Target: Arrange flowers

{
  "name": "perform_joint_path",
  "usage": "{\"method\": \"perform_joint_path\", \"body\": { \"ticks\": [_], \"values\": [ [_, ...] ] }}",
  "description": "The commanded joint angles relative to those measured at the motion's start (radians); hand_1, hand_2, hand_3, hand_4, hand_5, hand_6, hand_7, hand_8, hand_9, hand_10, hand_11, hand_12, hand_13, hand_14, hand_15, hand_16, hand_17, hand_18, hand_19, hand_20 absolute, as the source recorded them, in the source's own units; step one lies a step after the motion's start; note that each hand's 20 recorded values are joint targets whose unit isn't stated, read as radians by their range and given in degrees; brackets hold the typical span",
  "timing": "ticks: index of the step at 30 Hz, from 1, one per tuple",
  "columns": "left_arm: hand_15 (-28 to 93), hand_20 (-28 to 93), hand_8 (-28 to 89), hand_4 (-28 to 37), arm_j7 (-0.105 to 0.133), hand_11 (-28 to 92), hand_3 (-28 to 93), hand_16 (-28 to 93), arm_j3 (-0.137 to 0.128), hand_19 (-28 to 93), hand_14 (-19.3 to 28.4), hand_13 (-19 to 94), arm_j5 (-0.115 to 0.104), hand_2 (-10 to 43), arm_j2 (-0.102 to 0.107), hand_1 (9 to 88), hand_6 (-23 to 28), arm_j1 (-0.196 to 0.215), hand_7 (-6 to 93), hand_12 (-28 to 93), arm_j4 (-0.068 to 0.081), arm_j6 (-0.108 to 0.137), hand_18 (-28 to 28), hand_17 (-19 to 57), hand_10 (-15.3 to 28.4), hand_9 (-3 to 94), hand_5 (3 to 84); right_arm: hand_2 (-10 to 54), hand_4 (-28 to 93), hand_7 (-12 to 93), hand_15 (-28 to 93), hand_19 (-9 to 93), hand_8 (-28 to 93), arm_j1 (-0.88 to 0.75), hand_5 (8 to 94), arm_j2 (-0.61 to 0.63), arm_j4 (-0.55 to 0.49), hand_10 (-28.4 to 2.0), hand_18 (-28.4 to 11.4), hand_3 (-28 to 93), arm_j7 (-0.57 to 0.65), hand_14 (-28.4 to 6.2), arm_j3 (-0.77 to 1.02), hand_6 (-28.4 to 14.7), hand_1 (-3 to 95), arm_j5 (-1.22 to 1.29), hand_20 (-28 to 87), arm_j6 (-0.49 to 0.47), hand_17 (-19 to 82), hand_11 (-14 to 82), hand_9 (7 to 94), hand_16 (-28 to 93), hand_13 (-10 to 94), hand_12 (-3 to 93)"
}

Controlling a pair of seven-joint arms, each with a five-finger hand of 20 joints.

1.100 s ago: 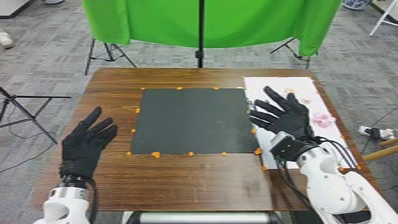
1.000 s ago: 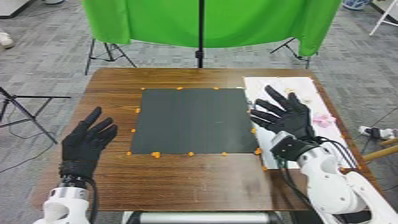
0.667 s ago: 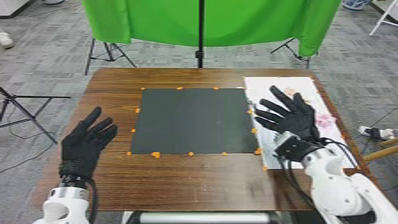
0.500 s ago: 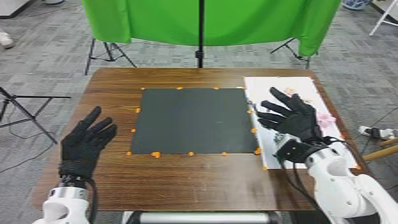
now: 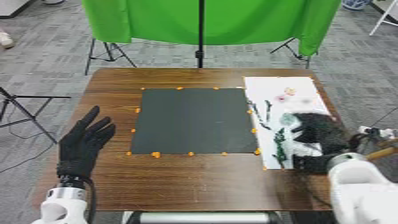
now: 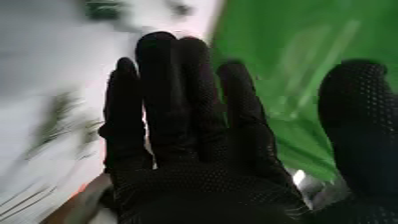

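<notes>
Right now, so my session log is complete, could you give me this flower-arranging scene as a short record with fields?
Setting: brown wooden table
Left hand: open, over the table's left side
Right hand: fingers straight, over the right part of the white sheet
Flowers: a pink flower and an orange one, on the sheet
Greenery: dark green sprig, on the sheet
Mat: dark rectangle, left of the sheet
Backdrop: green cloth, beyond the table

Robotics lab, grey carpeted floor (image 5: 44,60), green cloth backdrop (image 5: 155,22), black tripod stands (image 5: 200,54), 2 white robot arms (image 5: 65,204)
</notes>
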Motion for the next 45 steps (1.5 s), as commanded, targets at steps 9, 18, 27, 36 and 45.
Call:
{"method": "perform_joint_path", "body": {
  "ticks": [9, 18, 27, 36, 45],
  "values": [
    [53, -2, -8, -28.3, 0.006, 21, 79, -10, -0.008, 57, 27.1, 19, -0.006, 6.8, 0.013, 19.7, 6.4, 0.004, 6.4, 11, 0.000, 0.001, 28.4, -7.9, 19.5, 31.6, 35.8, -3.9, -23, 26, 72, 93, -15, 0.221, 61.8, 0.008, 0.012, -18.1, -24.7, 75, 0.478, -13.7, -0.276, -6.4, 31.8, -0.691, 8, -0.322, 35, 51.3, 66.0, 14, 66, 18.6],
    [53, -2, -8, -28.3, 0.005, 22, 79, -10, -0.018, 57, 27.1, 19, -0.004, 6.8, 0.011, 19.7, 6.4, 0.010, 6.5, 11, -0.005, 0.002, 28.4, -7.9, 19.4, 31.6, 35.8, -5.1, -23, 27, 73, 93, -14, 0.301, 64.8, -0.010, 0.054, -18.5, -25.3, 73, 0.517, -13.6, -0.392, -7.4, 33.0, -0.768, 11, -0.457, 37, 52.4, 67.1, 14, 68, 19.4],
    [53, -2, -8, -28.3, 0.012, 21, 79, -10, -0.017, 57, 27.2, 20, -0.006, 6.8, 0.017, 19.8, 6.4, 0.010, 6.5, 11, -0.008, 0.004, 28.4, -7.9, 19.5, 31.7, 35.7, -5.7, -22, 29, 73, 93, -14, 0.354, 65.8, -0.017, 0.110, -18.8, -25.9, 71, 0.549, -13.6, -0.473, -7.7, 33.6, -0.816, 13, -0.563, 38, 53.1, 67.7, 15, 69, 19.9],
    [53, -2, -8, -28.3, 0.015, 22, 79, -10, -0.021, 57, 27.1, 19, -0.010, 6.7, 0.021, 19.9, 6.4, 0.018, 6.5, 11, -0.013, 0.009, 28.4, -8.0, 19.4, 31.7, 35.8, -6.2, -22, 31, 74, 93, -13, 0.412, 67.0, -0.028, 0.166, -19.0, -26.0, 71, 0.548, -13.5, -0.556, -7.8, 34.0, -0.806, 15, -0.652, 38, 53.8, 68.2, 15, 69, 20.5],
    [53, -2, -8, -28.3, 0.008, 22, 79, -10, -0.023, 57, 27.2, 20, -0.005, 6.8, 0.015, 20.0, 6.4, 0.015, 6.5, 11, -0.013, 0.008, 28.4, -7.9, 19.5, 31.7, 35.7, -8.6, -25, 40, 75, 93, -1, 0.469, 70.1, -0.033, 0.228, -17.0, -25.2, 69, 0.525, -11.4, -0.664, -6.3, 42.2, -0.855, 24, -0.734, 42, 56.2, 72.0, 18, 73, 21.6]
  ]
}}
